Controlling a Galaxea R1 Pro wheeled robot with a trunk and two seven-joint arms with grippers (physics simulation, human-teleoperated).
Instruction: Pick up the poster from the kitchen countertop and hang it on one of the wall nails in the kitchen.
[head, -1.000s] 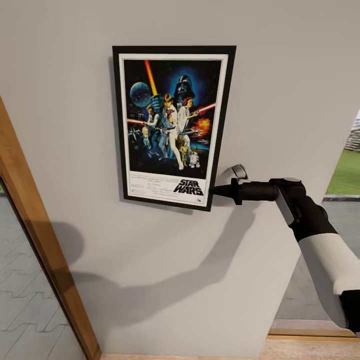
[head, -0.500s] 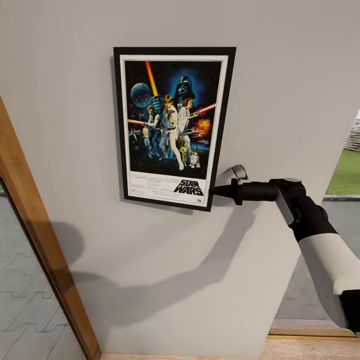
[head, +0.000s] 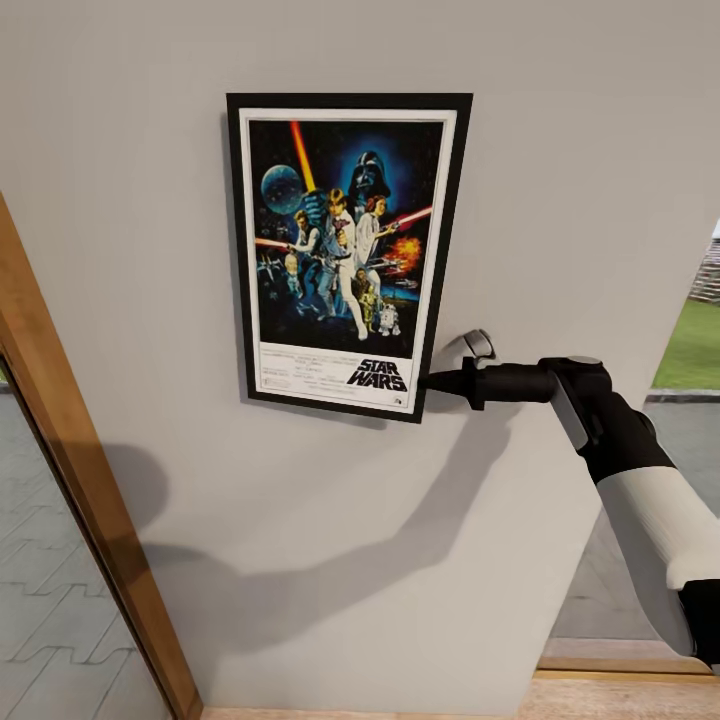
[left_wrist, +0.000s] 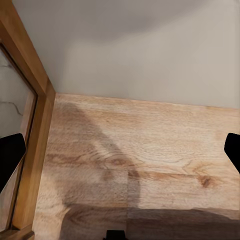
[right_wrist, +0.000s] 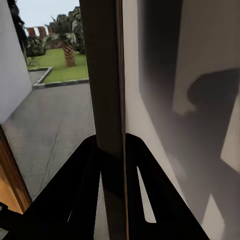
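a: one poster (head: 345, 255) is what you have in front of you, flat against the off-white wall (head: 560, 170), upright in the head view and leaning just slightly, its lower edge drawn toward 5 o'clock.

b: and where's my right gripper (head: 436, 381)?

a: at the poster's 5 o'clock corner. your right arm (head: 640, 500) reaches in from 4 o'clock, and the black fingers come to a point on the frame's edge right by the star wars title. in the right wrist view the two fingers (right_wrist: 80, 195) stand on either side of the dark frame edge (right_wrist: 107, 75), drawn in close on it, so you have the poster pinched between them.

b: the nail?

a: i can't tell; nothing of it shows past the frame.

b: my left gripper (left_wrist: 120, 150)?

a: spread wide. in the left wrist view its dark fingertips (left_wrist: 10, 155) sit at opposite edges, with nothing between them but the wooden floor (left_wrist: 145, 160) and the base of the wall.

b: what else is around?

a: a wooden door frame (head: 80, 480) runs along the wall at 8 o'clock of the poster, and at 3 o'clock, past the wall's end, a strip of green lawn (head: 690, 345). the arm's shadow (head: 330, 570) falls across the wall below the poster.
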